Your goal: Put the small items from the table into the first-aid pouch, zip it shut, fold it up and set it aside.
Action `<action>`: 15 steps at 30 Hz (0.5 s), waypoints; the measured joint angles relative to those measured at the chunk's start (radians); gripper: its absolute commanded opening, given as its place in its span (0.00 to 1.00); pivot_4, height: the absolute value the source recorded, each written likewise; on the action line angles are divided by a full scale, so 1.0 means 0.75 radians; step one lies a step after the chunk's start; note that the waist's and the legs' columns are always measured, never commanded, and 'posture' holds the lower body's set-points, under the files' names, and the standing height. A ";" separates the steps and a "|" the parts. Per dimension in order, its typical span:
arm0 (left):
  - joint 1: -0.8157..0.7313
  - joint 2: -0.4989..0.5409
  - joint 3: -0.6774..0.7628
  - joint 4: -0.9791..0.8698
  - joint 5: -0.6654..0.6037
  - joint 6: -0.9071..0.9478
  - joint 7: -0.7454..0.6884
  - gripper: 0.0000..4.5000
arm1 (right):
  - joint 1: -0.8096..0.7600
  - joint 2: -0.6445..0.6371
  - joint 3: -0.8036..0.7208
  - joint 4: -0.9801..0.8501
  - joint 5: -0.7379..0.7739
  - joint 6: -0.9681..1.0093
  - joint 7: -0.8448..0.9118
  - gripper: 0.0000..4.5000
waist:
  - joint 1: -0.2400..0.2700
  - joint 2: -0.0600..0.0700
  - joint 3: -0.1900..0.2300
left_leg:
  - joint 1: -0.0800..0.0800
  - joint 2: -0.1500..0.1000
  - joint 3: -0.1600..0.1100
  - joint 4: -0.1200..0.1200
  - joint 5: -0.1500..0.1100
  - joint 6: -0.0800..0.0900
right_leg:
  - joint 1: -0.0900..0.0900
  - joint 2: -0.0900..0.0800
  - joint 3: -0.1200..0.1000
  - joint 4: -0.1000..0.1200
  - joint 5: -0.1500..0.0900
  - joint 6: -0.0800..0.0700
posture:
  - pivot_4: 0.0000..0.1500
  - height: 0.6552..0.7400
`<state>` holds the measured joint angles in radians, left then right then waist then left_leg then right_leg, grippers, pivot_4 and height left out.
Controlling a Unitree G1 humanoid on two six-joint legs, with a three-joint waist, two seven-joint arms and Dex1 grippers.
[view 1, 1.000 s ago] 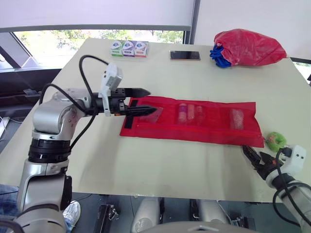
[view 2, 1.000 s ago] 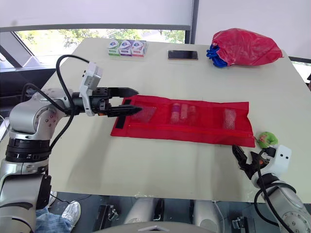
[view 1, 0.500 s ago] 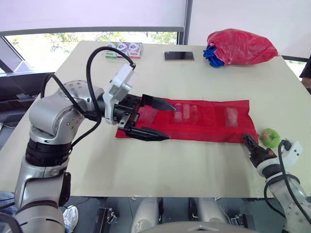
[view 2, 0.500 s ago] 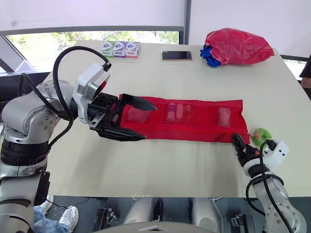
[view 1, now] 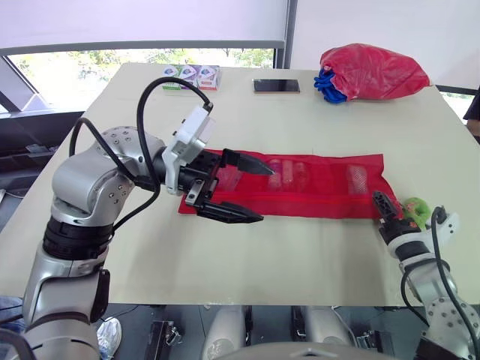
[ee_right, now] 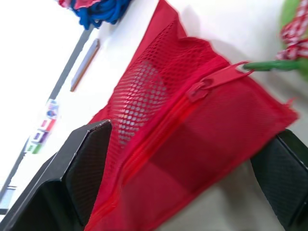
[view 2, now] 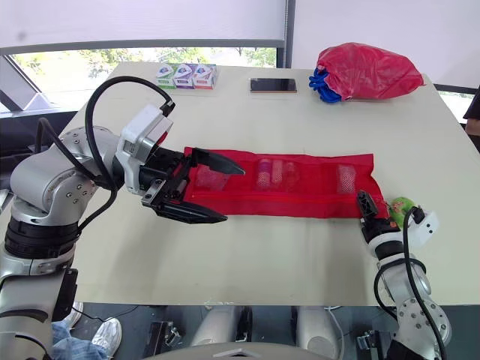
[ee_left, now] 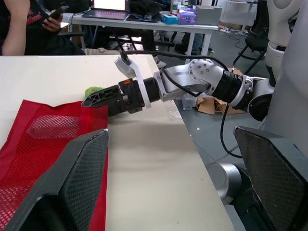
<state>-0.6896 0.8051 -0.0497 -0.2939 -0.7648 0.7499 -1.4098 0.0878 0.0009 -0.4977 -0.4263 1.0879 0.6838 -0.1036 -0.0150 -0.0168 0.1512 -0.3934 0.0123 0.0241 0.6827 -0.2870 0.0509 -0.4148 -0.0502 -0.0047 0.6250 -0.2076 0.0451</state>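
a: where is the pouch [view 1: 330, 191] lying?
b: flat on the table [view 1: 315, 112], limp, light mesh. left gripper [view 1: 265, 193] and right gripper [view 1: 381, 202] are gaping, fingers empty. i'm judging the zip pull [ee_right: 219, 79] best for gripping.

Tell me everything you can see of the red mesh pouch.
The red mesh pouch lies unrolled and flat on the table, a long strip running across the robot's front. Through the mesh, small items show in separate pockets. A red zipper runs along it; its slider and pull tab sit at the right end, beside a green item. The left gripper stands open at its left end, one jaw over the mesh; the right gripper, also open, faces its right end.
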 measured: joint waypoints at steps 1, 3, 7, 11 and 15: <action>0.000 0.000 0.000 0.002 0.001 -0.003 0.001 1.00 | 0.000 -0.006 0.010 0.006 -0.001 -0.012 0.005 0.94 | 0.000 0.000 0.000 | 0.000 0.000 0.000 0.000 0.000 0.000 | 0.000 0.000 0.000 0.000 0.000 0.000 | 1.00 1.00; 0.000 0.000 0.000 0.006 0.007 -0.013 0.001 1.00 | 0.000 -0.010 0.024 0.013 -0.006 -0.032 0.011 0.82 | 0.000 0.001 0.000 | 0.000 0.000 0.000 0.000 0.000 0.000 | 0.000 0.000 0.000 0.000 0.000 0.000 | 1.00 1.00; 0.002 0.000 0.000 0.016 0.020 -0.025 0.001 1.00 | 0.005 -0.020 0.043 0.016 -0.028 -0.076 0.018 0.43 | 0.001 0.001 0.001 | 0.000 0.000 0.000 0.000 0.000 0.000 | 0.000 0.000 0.000 0.000 0.000 0.000 | 1.00 1.00; 0.010 0.000 0.000 0.042 0.034 -0.043 0.000 1.00 | 0.022 -0.035 0.070 0.015 -0.075 -0.137 0.051 0.02 | 0.001 0.001 0.001 | 0.000 0.000 0.000 0.000 0.000 0.000 | 0.000 0.000 0.000 0.000 0.000 0.000 | 1.00 1.00; 0.018 -0.004 0.000 0.069 0.049 -0.063 0.002 1.00 | 0.095 -0.106 0.079 -0.008 -0.092 -0.156 0.108 0.02 | 0.006 0.002 0.001 | -0.001 -0.001 -0.001 0.000 0.000 0.000 | 0.000 0.000 0.001 0.000 0.000 0.000 | 1.00 1.00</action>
<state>-0.6764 0.8017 -0.0495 -0.2419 -0.7281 0.7027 -1.4084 0.1588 -0.0784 -0.4383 -0.4322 1.0190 0.5670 -0.0228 -0.0107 -0.0152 0.1522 -0.3940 0.0116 0.0236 0.6827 -0.2870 0.0510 -0.4148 -0.0499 -0.0038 0.6249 -0.2077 0.0451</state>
